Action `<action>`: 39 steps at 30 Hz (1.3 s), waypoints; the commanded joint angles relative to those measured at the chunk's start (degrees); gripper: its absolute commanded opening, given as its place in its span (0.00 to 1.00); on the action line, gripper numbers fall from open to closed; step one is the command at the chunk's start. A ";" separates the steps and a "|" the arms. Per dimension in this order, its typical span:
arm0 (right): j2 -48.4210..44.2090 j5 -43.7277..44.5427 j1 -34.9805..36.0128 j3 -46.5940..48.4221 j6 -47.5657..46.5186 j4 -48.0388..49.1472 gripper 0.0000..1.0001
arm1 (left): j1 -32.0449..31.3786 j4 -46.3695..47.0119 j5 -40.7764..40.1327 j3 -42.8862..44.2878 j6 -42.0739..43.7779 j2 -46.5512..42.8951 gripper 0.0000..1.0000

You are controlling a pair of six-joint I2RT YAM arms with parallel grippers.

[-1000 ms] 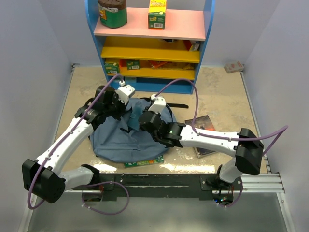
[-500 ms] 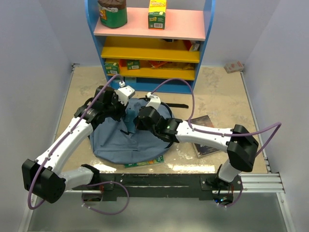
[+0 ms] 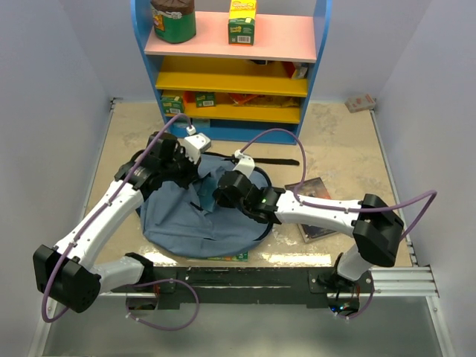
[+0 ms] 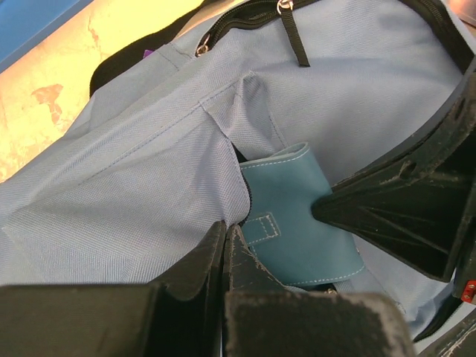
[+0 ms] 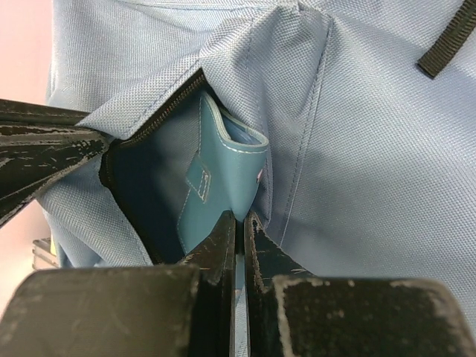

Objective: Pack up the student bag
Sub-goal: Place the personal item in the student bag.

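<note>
The grey-blue student bag (image 3: pixel 175 219) lies between the arms, its zip opening facing the shelf. My left gripper (image 3: pixel 195 158) is shut on the bag's fabric edge (image 4: pixel 186 178) beside the opening and holds it apart; its jaws (image 4: pixel 225 227) are pressed together on the cloth. My right gripper (image 3: pixel 223 186) is shut on a teal stitched case (image 5: pixel 219 175), which sits partly inside the dark opening (image 5: pixel 134 186). The case also shows in the left wrist view (image 4: pixel 297 216), with the right gripper's fingers (image 4: pixel 401 201) next to it.
A blue shelf unit (image 3: pixel 230 74) stands behind the bag with a green can (image 3: pixel 173 18) and a yellow box (image 3: pixel 242 21) on top. A dark book (image 3: pixel 316 197) lies right of the bag. A green book (image 3: pixel 227 256) peeks from under the bag. A card pack (image 3: pixel 361 103) lies far right.
My right gripper has pushed the teal case further into the opening. The bag's near side has slid toward the table's front edge and covers more of the green book. The left arm barely moved.
</note>
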 commanded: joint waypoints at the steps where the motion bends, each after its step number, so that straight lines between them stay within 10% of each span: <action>1: 0.64 -4.22 0.65 -0.99 -2.09 1.69 0.00 | 0.26 5.45 2.94 3.69 -0.71 -1.44 0.00; 15: 8.03 -7.86 0.74 2.78 -11.85 27.81 0.00 | 0.17 3.60 10.33 3.34 1.92 -1.52 0.00; 19: 7.16 -5.03 0.74 2.96 -12.38 25.45 0.49 | 0.17 4.04 9.71 2.20 2.10 -1.61 0.00; 23: 0.49 -2.39 0.74 -1.07 -13.17 23.85 0.70 | 0.17 3.43 6.64 1.93 4.29 -1.96 0.00; 32: -16.74 0.95 1.09 -15.66 -11.86 26.13 0.73 | 0.26 -2.37 4.43 7.11 10.71 -2.58 0.69; 39: -19.39 1.92 6.26 -22.17 -13.34 26.40 0.71 | 0.26 -17.29 15.84 13.35 24.84 -4.95 0.79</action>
